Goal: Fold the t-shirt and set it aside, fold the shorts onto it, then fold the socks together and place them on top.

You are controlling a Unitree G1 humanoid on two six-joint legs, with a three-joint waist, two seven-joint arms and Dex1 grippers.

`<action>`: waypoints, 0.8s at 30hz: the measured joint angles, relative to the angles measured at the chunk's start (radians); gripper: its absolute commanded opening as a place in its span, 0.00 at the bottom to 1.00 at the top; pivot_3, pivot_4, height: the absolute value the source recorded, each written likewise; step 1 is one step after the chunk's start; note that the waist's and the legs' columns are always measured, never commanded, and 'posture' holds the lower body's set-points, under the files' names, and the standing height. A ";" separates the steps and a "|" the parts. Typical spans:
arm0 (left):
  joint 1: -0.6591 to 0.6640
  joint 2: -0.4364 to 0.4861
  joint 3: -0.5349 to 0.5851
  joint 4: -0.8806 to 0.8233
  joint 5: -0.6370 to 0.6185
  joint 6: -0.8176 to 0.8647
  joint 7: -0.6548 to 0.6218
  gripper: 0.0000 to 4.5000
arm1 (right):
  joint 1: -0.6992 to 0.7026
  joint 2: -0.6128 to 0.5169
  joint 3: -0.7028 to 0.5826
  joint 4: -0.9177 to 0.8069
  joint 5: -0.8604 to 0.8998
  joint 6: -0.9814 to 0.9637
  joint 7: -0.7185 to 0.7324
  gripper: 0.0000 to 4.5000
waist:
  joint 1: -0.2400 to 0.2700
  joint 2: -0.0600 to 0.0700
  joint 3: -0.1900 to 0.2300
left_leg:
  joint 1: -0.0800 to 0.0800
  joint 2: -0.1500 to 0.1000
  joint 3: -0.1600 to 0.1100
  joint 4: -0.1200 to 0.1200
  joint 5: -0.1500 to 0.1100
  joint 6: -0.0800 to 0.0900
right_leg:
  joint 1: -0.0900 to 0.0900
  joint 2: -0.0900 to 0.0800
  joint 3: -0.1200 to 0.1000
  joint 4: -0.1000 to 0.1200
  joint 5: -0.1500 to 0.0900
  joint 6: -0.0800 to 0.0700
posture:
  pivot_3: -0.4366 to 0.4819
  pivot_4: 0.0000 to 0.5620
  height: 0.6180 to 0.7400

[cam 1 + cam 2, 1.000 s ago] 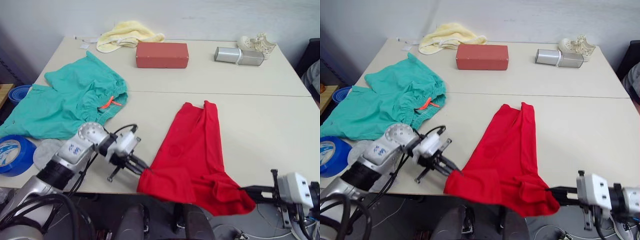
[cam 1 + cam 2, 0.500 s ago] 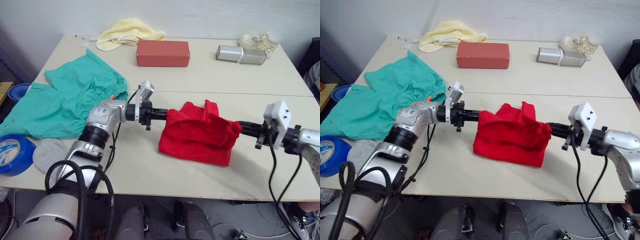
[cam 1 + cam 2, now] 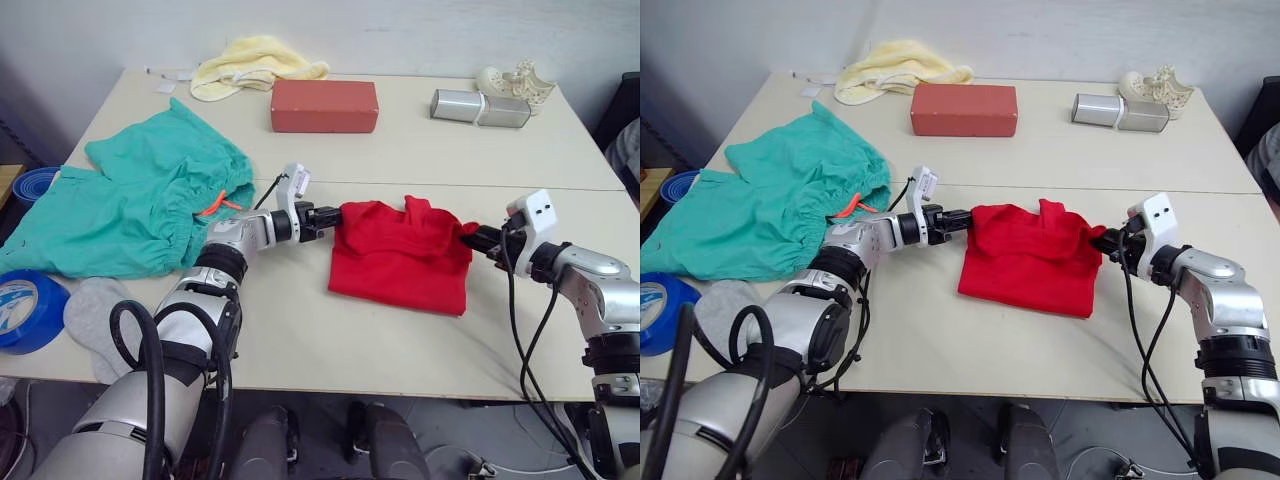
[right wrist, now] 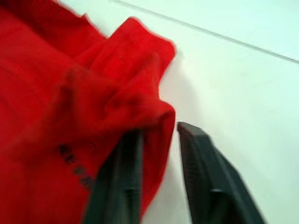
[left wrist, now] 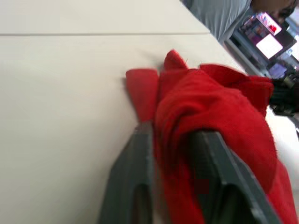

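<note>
The red t-shirt lies folded over on itself in the middle of the table. My left gripper is opening on its far left corner, and red cloth fills the gap between the fingers in the left wrist view. My right gripper is opening on the far right corner, with cloth between its fingers. The teal shorts lie spread out at the left, orange drawstring showing. A grey sock lies near the front left edge.
Along the far edge lie a pale yellow towel, a red box, a silver box and a white ornament. A blue tape roll sits at the front left corner.
Both grippers carried the t-shirt's lower end from the front edge up and away, folding it over itself. It now rests lower and flatter on the table than half a second ago.
</note>
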 measured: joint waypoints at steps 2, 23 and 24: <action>0.000 0.001 0.014 0.006 0.016 -0.015 0.016 0.66 | 0.003 0.011 -0.036 -0.012 0.019 0.012 -0.002 0.64 | -0.004 0.000 0.000 | 0.000 0.000 0.000 0.000 0.000 0.000 | 0.000 0.000 0.000 0.000 0.000 0.000 | 0.48 0.27 1.00; 0.191 0.170 -0.012 -0.183 0.191 -0.643 -0.225 0.93 | 0.369 -0.062 -0.127 -0.410 0.001 -0.293 0.269 0.80 | -0.015 0.000 0.000 | 0.003 0.001 0.002 -0.002 -0.001 -0.002 | 0.000 0.001 0.002 -0.002 0.000 0.000 | 0.48 0.27 1.00; 0.235 0.190 -0.015 -0.249 0.163 -0.670 -0.327 0.99 | 0.412 -0.064 -0.107 -0.473 -0.002 -0.308 0.290 0.80 | -0.017 0.000 0.000 | 0.003 0.002 0.002 -0.003 -0.002 -0.003 | 0.001 0.001 0.002 -0.001 0.000 0.000 | 0.48 0.27 1.00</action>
